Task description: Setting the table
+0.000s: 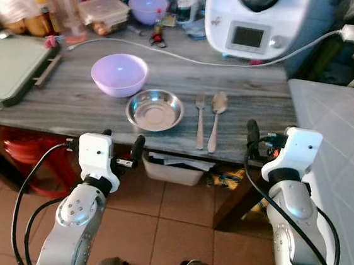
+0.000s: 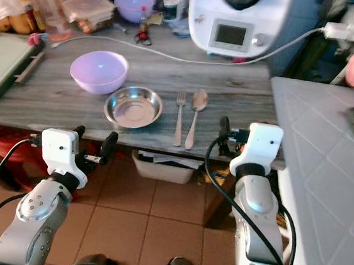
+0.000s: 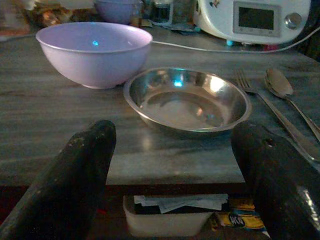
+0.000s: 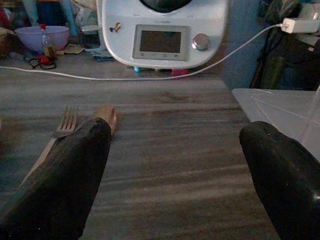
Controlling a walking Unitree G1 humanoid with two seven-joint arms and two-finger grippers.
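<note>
On the grey wooden table (image 1: 72, 106) a lilac bowl (image 1: 119, 74) stands just behind a steel bowl (image 1: 155, 109). A fork (image 1: 199, 125) and a spoon (image 1: 216, 118) lie side by side to the right of the steel bowl. My left gripper (image 1: 123, 142) hovers open in front of the table's near edge, facing the steel bowl (image 3: 187, 102), and holds nothing. My right gripper (image 1: 270, 137) is open and empty at the table's near right corner. In the right wrist view the fork (image 4: 62, 125) and the spoon's bowl show beside one of its fingers (image 4: 75, 170).
A white kitchen appliance (image 1: 255, 20) stands at the back, and its cable (image 1: 191, 59) runs across the table. A green board (image 1: 9, 67) lies at the left, with containers (image 1: 104, 12) and another lilac bowl (image 1: 147, 8) behind. A grey tiled counter (image 1: 340, 143) borders the right. A white bin (image 1: 173, 169) sits under the table.
</note>
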